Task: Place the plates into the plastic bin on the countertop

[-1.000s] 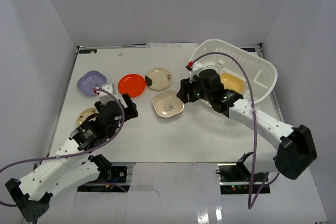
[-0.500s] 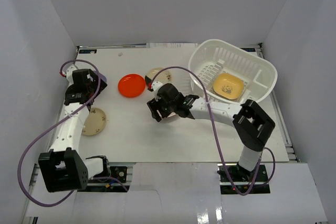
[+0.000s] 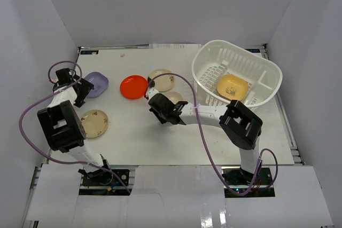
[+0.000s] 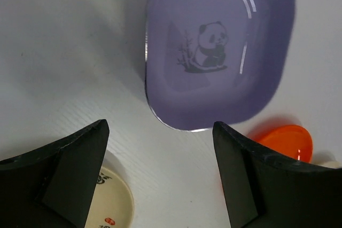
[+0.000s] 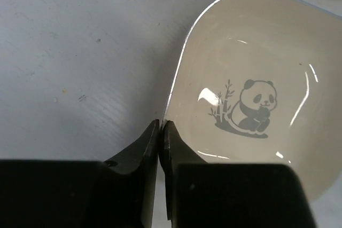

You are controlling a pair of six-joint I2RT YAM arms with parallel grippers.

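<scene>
My right gripper (image 5: 161,126) is shut on the near rim of a cream rounded-square plate with a panda print (image 5: 251,105). From above, that gripper (image 3: 166,103) covers most of this plate (image 3: 175,97). My left gripper (image 4: 160,169) hangs open over the countertop (image 3: 139,132), just short of a lavender panda plate (image 4: 219,52), with nothing between its fingers. In the top view the left gripper (image 3: 83,90) is beside the lavender plate (image 3: 97,82). A yellow plate (image 3: 232,87) lies in the white plastic bin (image 3: 262,73).
A red plate (image 3: 133,86) lies between the two grippers, and a cream round plate (image 3: 161,79) lies behind the right one. A beige round plate (image 3: 94,123) rests near the left arm. White walls close in the countertop on three sides.
The right arm came down to the cream panda plate and closed on its rim. The left arm swung out to the lavender plate, jaws still wide.
</scene>
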